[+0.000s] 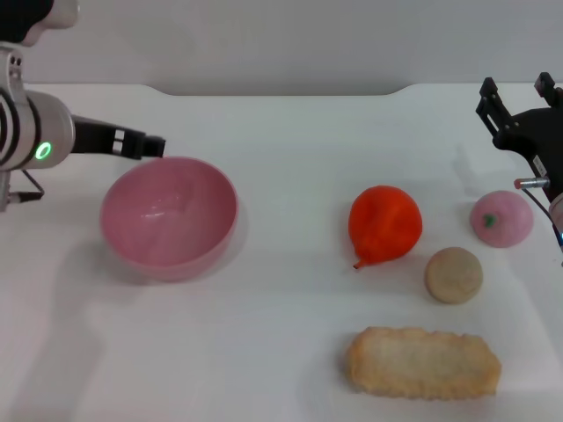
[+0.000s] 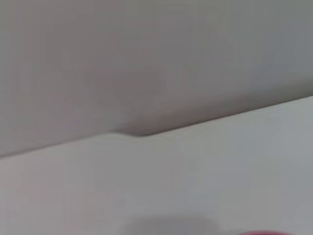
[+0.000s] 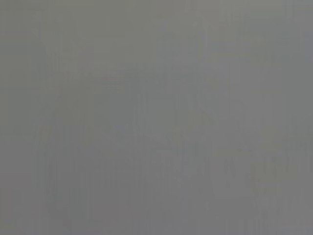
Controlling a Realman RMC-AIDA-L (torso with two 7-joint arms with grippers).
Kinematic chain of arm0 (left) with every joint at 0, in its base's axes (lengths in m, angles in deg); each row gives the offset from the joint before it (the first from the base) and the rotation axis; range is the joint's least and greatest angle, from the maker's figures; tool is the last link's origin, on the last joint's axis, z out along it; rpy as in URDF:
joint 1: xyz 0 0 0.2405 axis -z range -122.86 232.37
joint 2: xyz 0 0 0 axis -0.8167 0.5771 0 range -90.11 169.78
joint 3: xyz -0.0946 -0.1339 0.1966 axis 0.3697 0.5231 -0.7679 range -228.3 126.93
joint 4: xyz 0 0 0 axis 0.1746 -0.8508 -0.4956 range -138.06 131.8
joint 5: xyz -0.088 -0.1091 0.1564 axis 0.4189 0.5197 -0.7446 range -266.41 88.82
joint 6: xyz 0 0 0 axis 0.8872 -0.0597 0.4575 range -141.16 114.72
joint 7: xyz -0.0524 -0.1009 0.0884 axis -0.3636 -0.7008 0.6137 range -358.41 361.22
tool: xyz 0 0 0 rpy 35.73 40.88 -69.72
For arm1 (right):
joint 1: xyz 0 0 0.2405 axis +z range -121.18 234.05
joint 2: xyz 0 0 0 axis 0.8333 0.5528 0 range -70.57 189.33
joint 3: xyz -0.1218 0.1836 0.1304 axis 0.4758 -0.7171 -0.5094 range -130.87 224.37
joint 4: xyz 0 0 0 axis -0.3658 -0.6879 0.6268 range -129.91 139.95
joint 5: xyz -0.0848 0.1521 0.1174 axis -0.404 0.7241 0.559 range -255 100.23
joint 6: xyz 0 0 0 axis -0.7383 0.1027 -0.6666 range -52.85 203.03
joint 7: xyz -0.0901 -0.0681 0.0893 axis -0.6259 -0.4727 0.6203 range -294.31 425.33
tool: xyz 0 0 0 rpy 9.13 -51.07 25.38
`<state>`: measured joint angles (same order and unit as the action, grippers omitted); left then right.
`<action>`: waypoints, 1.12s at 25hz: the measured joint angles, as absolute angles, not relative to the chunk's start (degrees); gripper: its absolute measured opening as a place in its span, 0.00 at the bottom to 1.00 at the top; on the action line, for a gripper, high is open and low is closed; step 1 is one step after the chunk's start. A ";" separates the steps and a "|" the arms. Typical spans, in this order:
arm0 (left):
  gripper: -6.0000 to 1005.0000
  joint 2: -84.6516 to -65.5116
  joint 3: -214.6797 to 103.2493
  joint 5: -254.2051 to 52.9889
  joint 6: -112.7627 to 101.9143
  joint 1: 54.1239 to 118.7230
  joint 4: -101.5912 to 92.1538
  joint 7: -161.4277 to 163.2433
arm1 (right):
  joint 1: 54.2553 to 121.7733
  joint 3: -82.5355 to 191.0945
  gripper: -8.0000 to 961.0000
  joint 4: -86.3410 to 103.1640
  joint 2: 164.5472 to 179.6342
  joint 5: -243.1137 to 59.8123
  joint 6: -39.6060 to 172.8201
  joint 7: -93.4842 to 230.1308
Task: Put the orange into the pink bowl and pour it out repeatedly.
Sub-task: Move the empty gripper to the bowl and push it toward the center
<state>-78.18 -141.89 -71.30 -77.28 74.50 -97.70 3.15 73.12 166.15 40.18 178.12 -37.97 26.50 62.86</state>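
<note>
The orange (image 1: 384, 222) lies on the white table right of centre, its small tip pointing toward the front left. The pink bowl (image 1: 204, 230) stands at the left with nothing inside it, and a sliver of its rim (image 2: 259, 233) shows in the left wrist view. My left gripper (image 1: 145, 145) reaches in from the left and sits right at the bowl's far rim; contact is unclear. My right gripper (image 1: 516, 88) hangs open at the far right, behind the fruit and well apart from the orange. The right wrist view shows only plain grey.
A small pink ball with a green mark (image 1: 501, 218) lies right of the orange, under the right arm. A beige ball (image 1: 454, 274) sits in front of it. A flat bread-like piece (image 1: 422, 362) lies near the front edge. The table's back edge (image 1: 281, 90) meets a grey wall.
</note>
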 joint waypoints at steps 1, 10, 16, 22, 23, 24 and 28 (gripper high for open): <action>0.78 -78.18 -142.14 -71.48 -77.24 74.27 -98.48 3.15 | 73.12 166.18 0.77 40.11 178.12 -37.97 26.49 62.86; 0.79 -78.12 -142.03 -71.94 -76.47 74.61 -99.29 2.58 | 73.11 166.04 0.76 39.77 178.12 -38.02 26.49 62.90; 0.79 -78.16 -142.14 -71.94 -78.81 74.76 -98.98 2.46 | 72.98 165.99 0.76 39.64 178.12 -38.02 26.49 62.56; 0.79 -78.19 -142.14 -71.87 -79.12 74.89 -95.69 2.44 | 73.06 165.99 0.76 39.64 178.12 -38.02 26.48 62.51; 0.79 -78.20 -142.06 -71.86 -78.66 74.97 -94.62 2.43 | 73.08 165.99 0.76 39.64 178.12 -38.01 26.48 62.51; 0.79 -78.20 -142.06 -71.86 -78.66 74.97 -94.62 2.43 | 73.10 165.99 0.76 39.64 178.12 -38.02 26.48 62.50; 0.79 -78.20 -141.91 -71.80 -76.58 75.26 -91.60 2.57 | 73.13 166.03 0.76 39.78 178.12 -38.01 26.48 62.43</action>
<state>-78.20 -141.91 -71.80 -76.58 75.26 -91.60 2.57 73.13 166.03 39.78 178.12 -38.01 26.48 62.43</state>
